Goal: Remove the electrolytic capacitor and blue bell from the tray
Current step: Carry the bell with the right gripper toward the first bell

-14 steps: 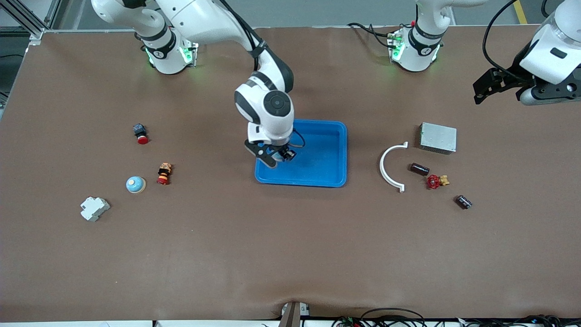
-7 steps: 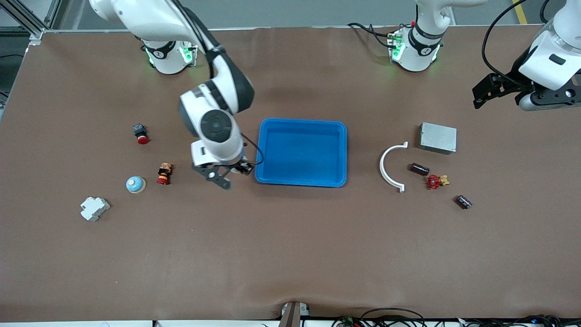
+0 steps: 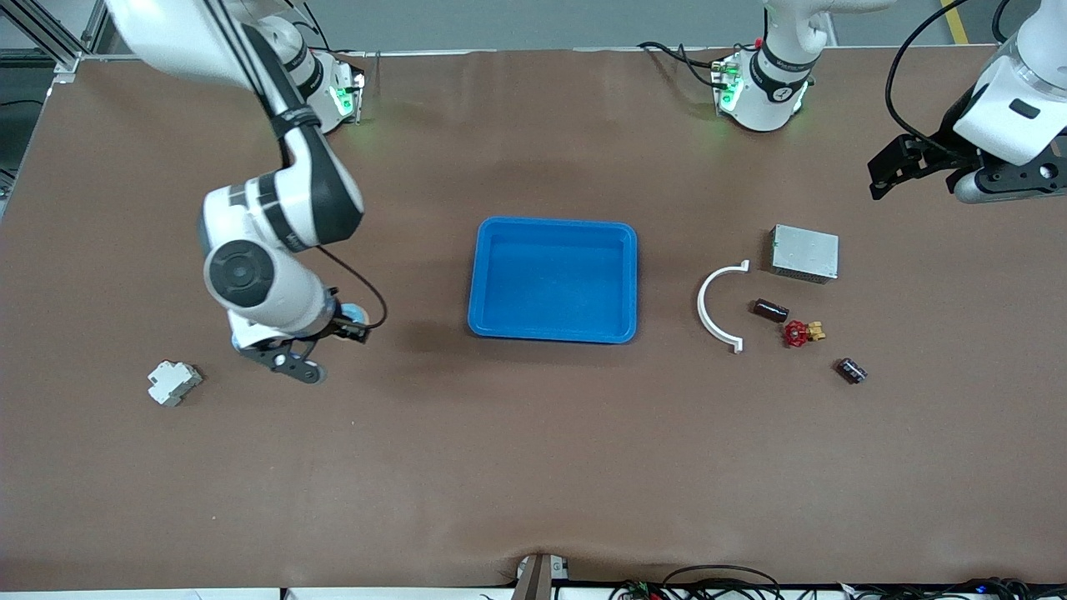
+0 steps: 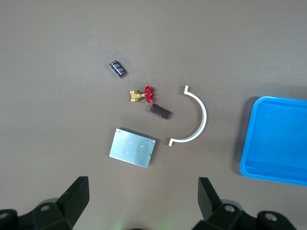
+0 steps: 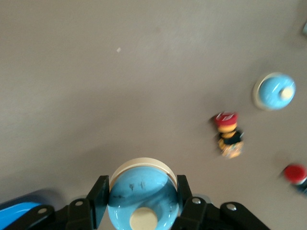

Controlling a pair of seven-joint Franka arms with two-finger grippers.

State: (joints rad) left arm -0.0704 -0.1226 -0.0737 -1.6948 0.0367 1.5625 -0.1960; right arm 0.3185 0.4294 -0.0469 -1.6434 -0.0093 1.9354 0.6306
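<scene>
Right hand (image 5: 141, 199): clamped on a blue bell (image 5: 141, 184), one finger on each side of its cream rim. It hangs over bare worktop (image 3: 517, 467) at the right arm's end, between the blue tray (image 3: 550, 337) and the grey block (image 3: 173, 382).
Bell, front view: you get only a sliver of blue beside the wrist; the arm covers the rest.
Second bell (image 5: 274, 92): sits on the worktop, well apart from the held one. Only the right wrist view shows it; in the front view the right arm hides it.
Red-capped switch (image 5: 228, 134): lies near the second bell, blurred, so you cannot make out its details.
Red button (image 5: 295, 173): cut off at the frame edge.
Left hand (image 4: 141, 197): fingers wide apart, nothing between them. The left arm waits over its own end of the worktop, above the metal box (image 3: 804, 252).
Capacitor (image 3: 851, 371): black, lying on the worktop, nearer the front camera than the red valve (image 3: 798, 333).
Brown cylinder (image 3: 771, 311): between the white arc (image 3: 701, 304) and the valve; too small to identify.
Tray: nothing in it.
</scene>
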